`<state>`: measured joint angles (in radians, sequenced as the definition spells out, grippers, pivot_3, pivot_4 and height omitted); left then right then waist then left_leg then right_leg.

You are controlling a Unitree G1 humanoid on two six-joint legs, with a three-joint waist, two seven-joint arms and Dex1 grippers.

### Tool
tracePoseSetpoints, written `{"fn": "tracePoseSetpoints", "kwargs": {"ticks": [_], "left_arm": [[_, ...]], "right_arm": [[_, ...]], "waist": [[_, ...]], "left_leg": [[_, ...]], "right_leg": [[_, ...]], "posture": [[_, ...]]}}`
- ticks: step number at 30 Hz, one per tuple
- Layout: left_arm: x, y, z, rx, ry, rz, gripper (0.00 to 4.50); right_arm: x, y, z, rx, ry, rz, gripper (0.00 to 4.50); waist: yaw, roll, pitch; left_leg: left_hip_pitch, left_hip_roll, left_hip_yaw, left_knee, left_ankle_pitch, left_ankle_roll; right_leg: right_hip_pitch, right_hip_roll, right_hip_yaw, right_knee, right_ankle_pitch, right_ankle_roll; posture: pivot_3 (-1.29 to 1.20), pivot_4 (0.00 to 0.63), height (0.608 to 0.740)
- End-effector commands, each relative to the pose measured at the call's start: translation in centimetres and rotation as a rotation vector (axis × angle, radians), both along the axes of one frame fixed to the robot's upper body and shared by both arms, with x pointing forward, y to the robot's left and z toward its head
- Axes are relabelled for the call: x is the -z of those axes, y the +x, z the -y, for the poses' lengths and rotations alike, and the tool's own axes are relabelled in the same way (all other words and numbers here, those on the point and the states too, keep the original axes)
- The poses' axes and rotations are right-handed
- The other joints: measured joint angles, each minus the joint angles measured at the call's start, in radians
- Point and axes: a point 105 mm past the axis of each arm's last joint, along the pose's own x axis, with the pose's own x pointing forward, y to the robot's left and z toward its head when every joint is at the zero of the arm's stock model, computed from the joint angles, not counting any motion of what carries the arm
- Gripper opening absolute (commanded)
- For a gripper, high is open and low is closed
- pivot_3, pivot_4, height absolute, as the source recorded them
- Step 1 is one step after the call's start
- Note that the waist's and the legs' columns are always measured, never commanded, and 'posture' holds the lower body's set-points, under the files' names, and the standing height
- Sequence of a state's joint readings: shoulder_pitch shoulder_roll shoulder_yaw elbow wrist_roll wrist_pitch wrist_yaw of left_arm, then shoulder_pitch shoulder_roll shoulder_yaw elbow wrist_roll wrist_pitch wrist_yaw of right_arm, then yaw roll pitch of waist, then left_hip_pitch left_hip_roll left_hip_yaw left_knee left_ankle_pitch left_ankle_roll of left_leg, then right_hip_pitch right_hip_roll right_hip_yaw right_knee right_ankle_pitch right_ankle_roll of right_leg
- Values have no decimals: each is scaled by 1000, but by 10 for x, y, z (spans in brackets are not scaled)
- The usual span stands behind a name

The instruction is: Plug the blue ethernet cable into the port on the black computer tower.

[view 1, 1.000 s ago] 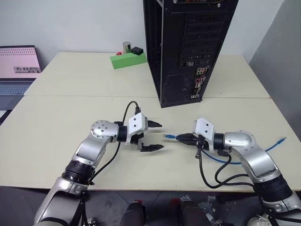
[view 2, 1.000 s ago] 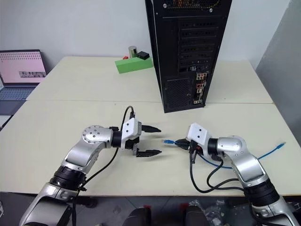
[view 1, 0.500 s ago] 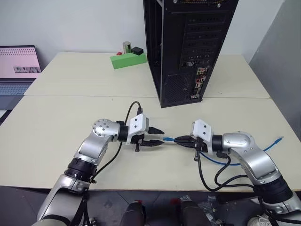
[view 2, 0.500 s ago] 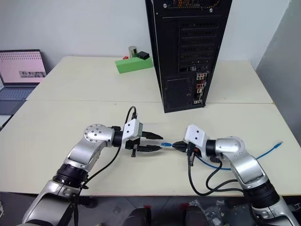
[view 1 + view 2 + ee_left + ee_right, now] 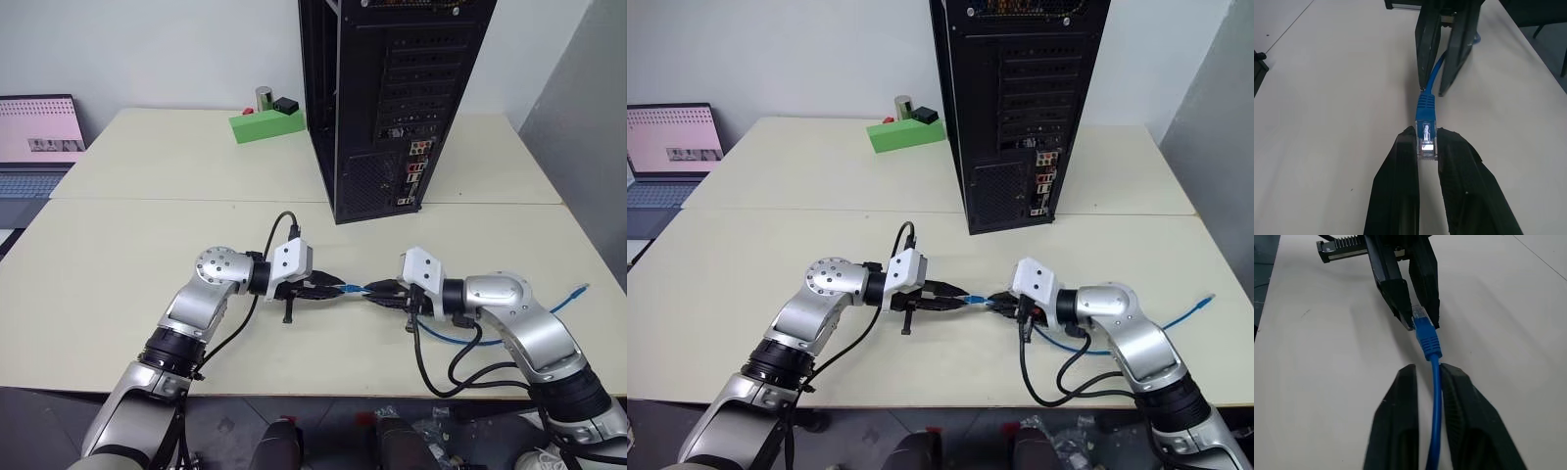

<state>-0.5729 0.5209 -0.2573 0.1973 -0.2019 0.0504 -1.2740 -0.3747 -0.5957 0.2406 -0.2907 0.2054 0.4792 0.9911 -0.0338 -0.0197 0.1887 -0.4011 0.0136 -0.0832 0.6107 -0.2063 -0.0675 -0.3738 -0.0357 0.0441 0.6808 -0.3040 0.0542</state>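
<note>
Left gripper (image 5: 1426,147) is pinched onto the clear plug of the blue ethernet cable (image 5: 1426,110), its two fingers pressing the plug from either side. Directly facing it, tip to tip, is the right gripper (image 5: 1434,374) — its fingers stand a little apart, with the blue cord running through the narrow gap between them; whether they press on the cord I cannot tell. Both grippers meet low over the pale surface (image 5: 118,264), pointing at each other, with only the short blue boot of the plug between their tips. Behind the right gripper the cord trails along the surface, and its far end (image 5: 585,290) lies well off to that arm's outer side. Beyond the two grippers, well apart from them, stands the black computer tower (image 5: 392,98) — its rear panel of slots and coloured jacks turned toward them.
</note>
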Motion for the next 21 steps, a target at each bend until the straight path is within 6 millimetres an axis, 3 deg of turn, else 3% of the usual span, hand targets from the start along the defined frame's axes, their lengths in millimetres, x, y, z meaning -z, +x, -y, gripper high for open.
{"fn": "tracePoseSetpoints", "kwargs": {"ticks": [1, 8, 10, 13, 21], "left_arm": [[-8, 3, 0, -1, -1, 103, 275], [-12, 6, 3, 12, -24, 450, 275], [-20, 0, 4, 57, -43, 702, 275], [-24, -7, 3, 109, -67, 912, 275], [-29, -9, 0, 129, -112, 1081, 275]], "right_arm": [[-15, -3, 8, -38, -20, 39, 1874], [-23, -4, 25, -9, -15, 20, 3521], [-29, -6, 17, 31, 151, -96, 3645], [-32, -8, 7, 57, 281, -209, 3645], [-40, -5, -7, 90, 432, -337, 3645]], "waist": [[1, 0, 0], [1, 0, 0], [1, 0, 0], [1, 0, 0], [3, 0, 0]], "left_leg": [[0, 0, 0, 0, 0, 0], [0, 0, 0, 0, 0, 0], [0, 0, 0, 0, 0, 0], [0, 0, 0, 0, 0, 0], [0, -1, 0, 0, 0, 0]], "right_leg": [[0, 0, 0, 0, 0, 0], [0, 0, 0, 0, 0, 0], [0, 0, 0, 0, 0, 0], [0, 0, 0, 0, 0, 0], [0, -1, 0, 0, 0, 0]], "posture": [[0, 150, 740], [0, 150, 740], [0, 150, 740], [0, 150, 740], [0, 150, 740]]}}
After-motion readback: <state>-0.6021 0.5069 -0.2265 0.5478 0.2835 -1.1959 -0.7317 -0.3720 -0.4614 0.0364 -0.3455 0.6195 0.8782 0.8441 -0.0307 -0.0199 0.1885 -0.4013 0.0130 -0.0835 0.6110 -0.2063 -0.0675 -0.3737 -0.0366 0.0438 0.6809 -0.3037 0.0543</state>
